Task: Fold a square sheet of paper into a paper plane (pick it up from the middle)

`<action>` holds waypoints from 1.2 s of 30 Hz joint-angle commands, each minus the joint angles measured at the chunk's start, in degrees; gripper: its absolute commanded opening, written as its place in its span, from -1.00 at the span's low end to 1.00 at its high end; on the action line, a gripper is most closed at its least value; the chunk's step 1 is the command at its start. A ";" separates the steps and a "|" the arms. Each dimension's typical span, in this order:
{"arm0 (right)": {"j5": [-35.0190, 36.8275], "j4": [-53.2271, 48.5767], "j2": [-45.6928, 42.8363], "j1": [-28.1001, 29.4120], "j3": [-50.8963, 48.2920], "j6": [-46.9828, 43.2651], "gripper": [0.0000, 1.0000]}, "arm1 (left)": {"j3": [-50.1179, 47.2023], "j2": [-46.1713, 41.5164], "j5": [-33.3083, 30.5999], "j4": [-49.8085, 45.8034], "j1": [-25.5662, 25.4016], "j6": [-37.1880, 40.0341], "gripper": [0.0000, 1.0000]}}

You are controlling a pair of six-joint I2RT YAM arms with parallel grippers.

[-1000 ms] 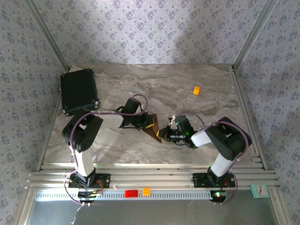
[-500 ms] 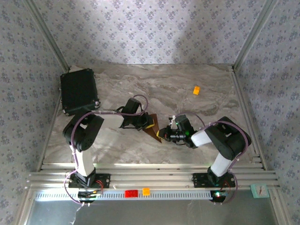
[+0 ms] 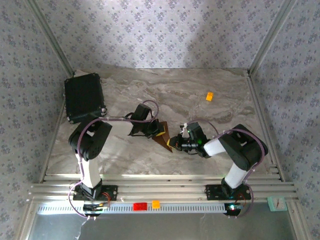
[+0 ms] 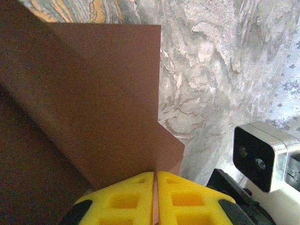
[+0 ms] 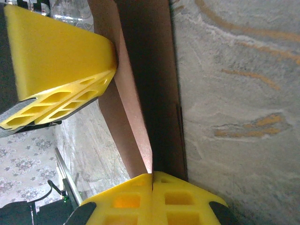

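Note:
The square sheet of paper (image 3: 163, 140) is dark brown and folded into layered flaps, held above the marble table between both arms. In the top view it reads as a small pointed shape. My left gripper (image 3: 158, 131) is shut on one edge, and the left wrist view has its yellow fingertips (image 4: 126, 197) pinching the paper (image 4: 93, 93) along a crease. My right gripper (image 3: 173, 144) is shut on the opposite edge; the right wrist view has the paper (image 5: 157, 70) standing on edge out of its shut jaws (image 5: 152, 180), with the left gripper's yellow finger (image 5: 61, 61) close by.
A black rectangular case (image 3: 84, 97) lies at the table's back left. A small orange block (image 3: 209, 96) sits at the back right. On the front rail lie a red block (image 3: 139, 206) and an orange block (image 3: 155, 204). Patterned walls enclose the table.

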 commanded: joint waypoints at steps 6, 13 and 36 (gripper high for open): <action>-2.14 -8.40 1.91 0.56 -0.53 0.30 -1.00 | 1.85 2.30 -0.25 -1.20 -0.22 1.38 -0.79; -1.96 -9.23 1.77 0.61 -0.28 0.04 -1.00 | 2.19 3.10 0.00 -1.58 -0.27 1.82 -0.78; -1.61 -9.60 1.73 0.87 -0.45 -0.10 -1.00 | 4.30 4.20 0.98 -6.00 -0.37 5.99 -0.78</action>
